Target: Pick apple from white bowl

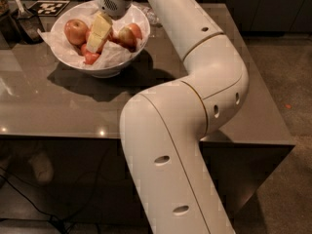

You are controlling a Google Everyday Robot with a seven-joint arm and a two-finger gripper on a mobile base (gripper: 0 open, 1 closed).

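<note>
Orange-red apple [75,30] lies left in the paper-lined white bowl [113,70]; tool [94,46] hangs just beside it.
</note>
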